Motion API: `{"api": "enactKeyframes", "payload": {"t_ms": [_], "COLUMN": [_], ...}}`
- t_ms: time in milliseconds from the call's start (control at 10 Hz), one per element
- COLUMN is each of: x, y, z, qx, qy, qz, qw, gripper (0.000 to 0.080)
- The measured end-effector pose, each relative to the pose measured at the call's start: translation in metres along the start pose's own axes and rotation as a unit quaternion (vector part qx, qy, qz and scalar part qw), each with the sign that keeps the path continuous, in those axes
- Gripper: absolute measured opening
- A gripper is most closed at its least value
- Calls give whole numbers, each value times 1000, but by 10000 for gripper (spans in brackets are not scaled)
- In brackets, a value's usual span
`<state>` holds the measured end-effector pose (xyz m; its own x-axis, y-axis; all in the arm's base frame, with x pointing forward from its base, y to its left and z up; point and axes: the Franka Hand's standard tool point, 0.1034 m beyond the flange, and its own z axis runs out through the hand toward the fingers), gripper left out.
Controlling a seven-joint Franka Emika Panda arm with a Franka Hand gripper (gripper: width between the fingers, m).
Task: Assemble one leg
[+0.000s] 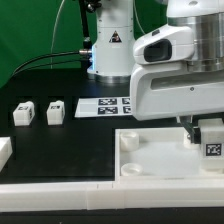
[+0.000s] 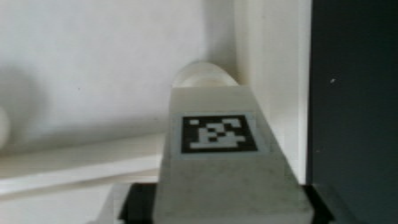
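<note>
My gripper (image 1: 207, 131) is shut on a leg (image 1: 212, 146), a small white chunky block with a black-and-white tag. It holds the leg upright over the right part of the large white panel (image 1: 155, 155); I cannot tell whether the leg touches the panel. In the wrist view the leg (image 2: 217, 120) fills the middle between the dark fingers (image 2: 146, 200) of the gripper (image 2: 222, 203), with the panel (image 2: 89, 110) behind it. Two more legs (image 1: 22, 113) (image 1: 55, 111) lie on the black table at the exterior view's left.
The marker board (image 1: 103, 105) lies behind the panel. A white part (image 1: 4, 150) sits at the left edge. A long white rail (image 1: 60, 196) runs along the front. The robot base (image 1: 110, 45) stands at the back. The panel has round holes (image 1: 129, 140).
</note>
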<state>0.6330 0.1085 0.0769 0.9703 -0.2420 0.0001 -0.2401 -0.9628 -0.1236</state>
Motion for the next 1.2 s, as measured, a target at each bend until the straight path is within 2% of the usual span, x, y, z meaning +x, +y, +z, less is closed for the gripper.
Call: {"api": "enactKeyframes", "payload": {"t_ms": [300, 600, 900, 1000, 1100, 1200], "x": [1, -1, -6, -7, -8, -8], "y": [3, 3, 1, -1, -3, -5], "z": [0, 1, 2, 3, 3, 3], "qx": [1, -3, -2, -2, 1, 3], "qy": [9, 3, -6, -7, -11, -14], "qz": [157, 320, 502, 524, 565, 581], "qw": [988, 947, 865, 852, 825, 814], "gripper": [292, 294, 294, 294, 294, 294]}}
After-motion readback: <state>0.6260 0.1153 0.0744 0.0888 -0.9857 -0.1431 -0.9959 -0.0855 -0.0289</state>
